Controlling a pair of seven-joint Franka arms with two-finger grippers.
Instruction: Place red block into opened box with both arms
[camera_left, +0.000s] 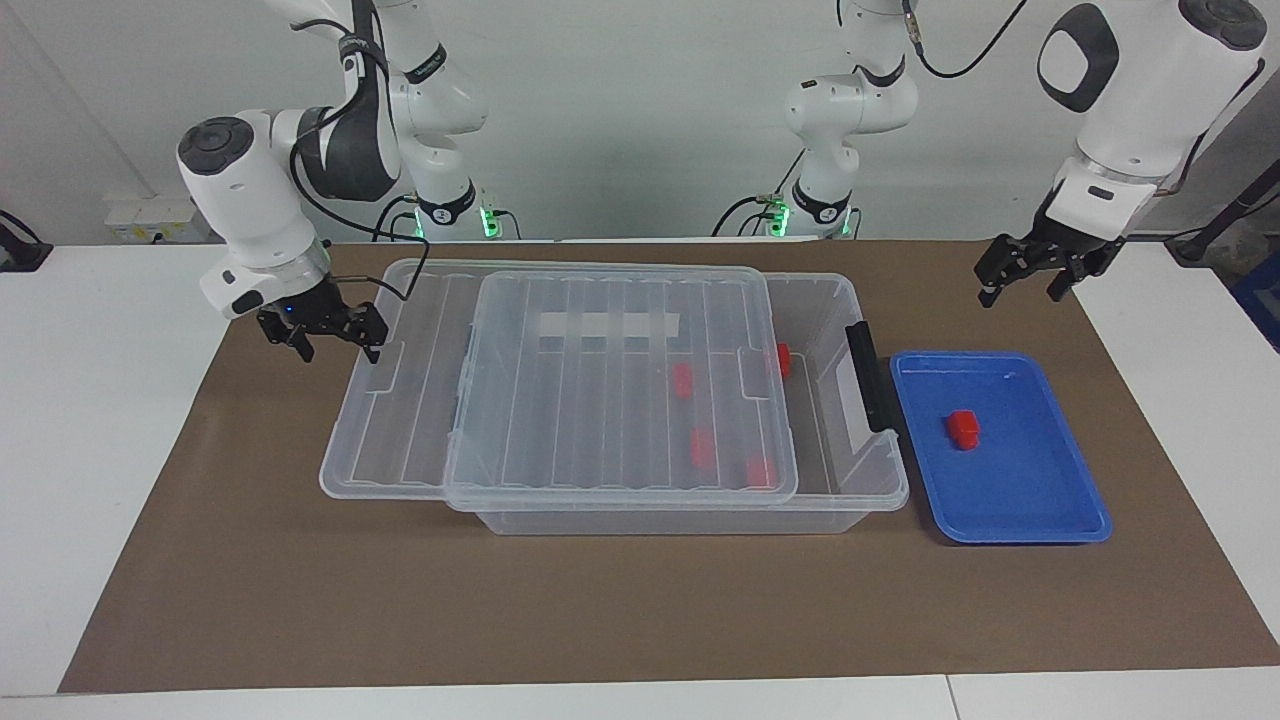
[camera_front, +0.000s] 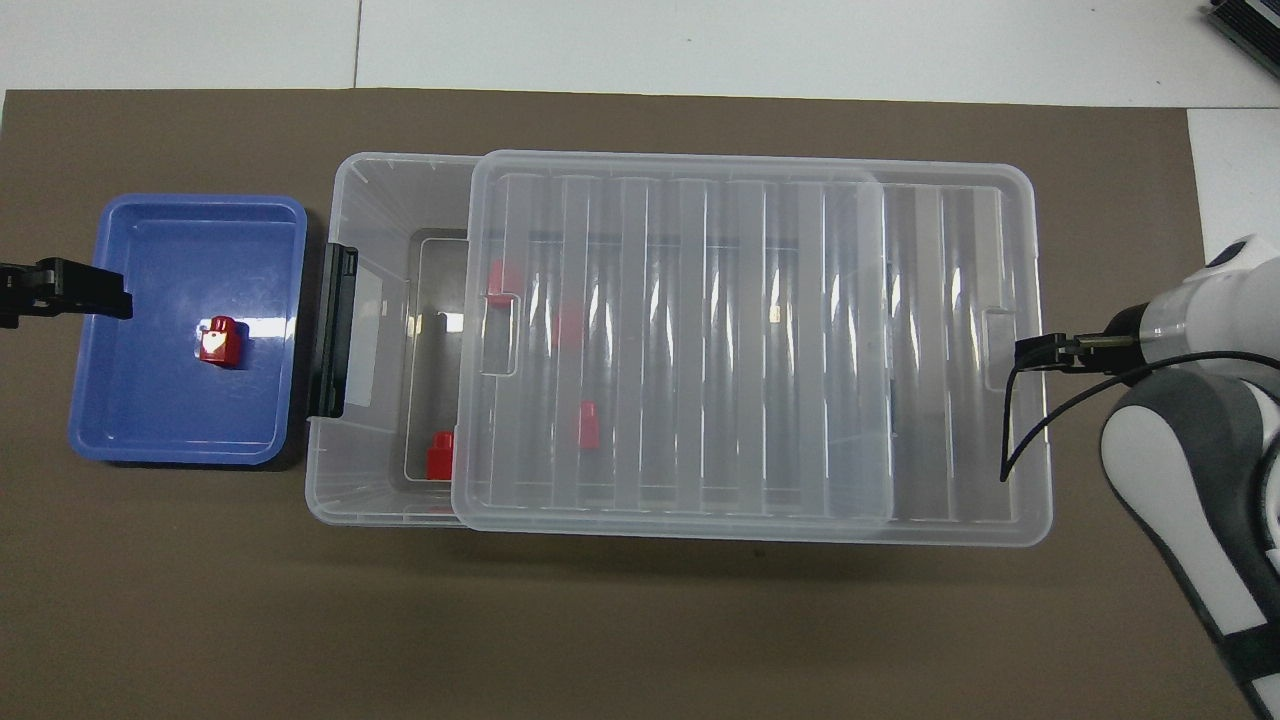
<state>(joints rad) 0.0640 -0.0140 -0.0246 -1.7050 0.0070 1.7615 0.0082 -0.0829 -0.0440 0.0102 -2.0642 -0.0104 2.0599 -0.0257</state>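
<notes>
Inside the blue tray (camera_left: 1040, 520), one red block (camera_left: 963, 427); three under the box's (camera_left: 870, 480) half-slid lid (camera_left: 620, 390), one in the uncovered part; both pincers empty, spread.

Red block (camera_left: 964, 428) is lying loose in the blue tray (camera_left: 1060, 520), beside my clear box (camera_left: 850, 300). Box is sitting part open, ribbed lid (camera_left: 600, 400) overhanging toward my right arm's end, four red blocks inside.
</notes>
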